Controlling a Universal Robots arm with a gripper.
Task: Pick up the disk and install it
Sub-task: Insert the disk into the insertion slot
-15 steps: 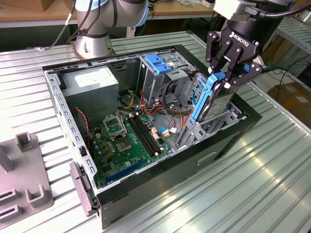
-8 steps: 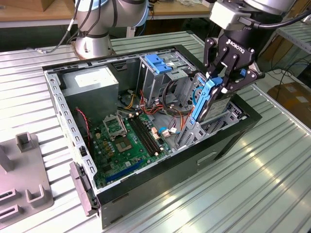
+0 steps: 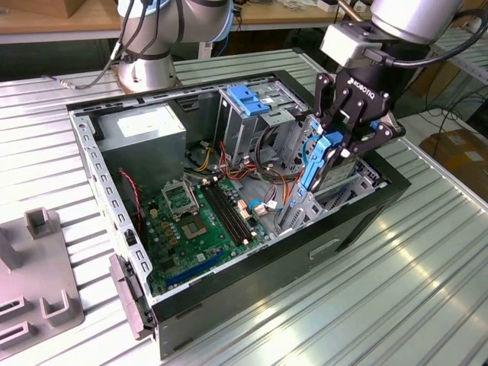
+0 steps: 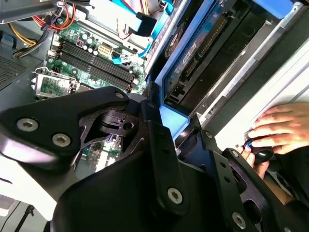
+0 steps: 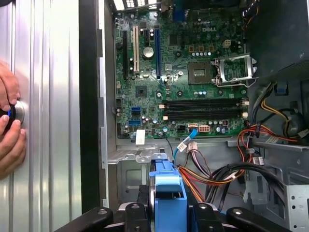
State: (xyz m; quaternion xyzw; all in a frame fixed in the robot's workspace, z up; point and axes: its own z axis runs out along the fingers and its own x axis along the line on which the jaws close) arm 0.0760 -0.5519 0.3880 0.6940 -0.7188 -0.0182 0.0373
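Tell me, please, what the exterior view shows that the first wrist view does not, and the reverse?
Exterior view, not the first wrist view: the grey metal fixture block on the ribbed table, and the arm's silver base behind the open computer case.

First wrist view, not the exterior view: a person's hands on the table beside the case, at a small black knob.

Both: the green motherboard, and the black gripper shut on the dark disk with blue plastic rails, held on edge over the case.

Ribbed metal table (image 3: 427, 290) bears the open computer case (image 3: 252, 301) (grey fixture (image 3: 42, 301) beside)
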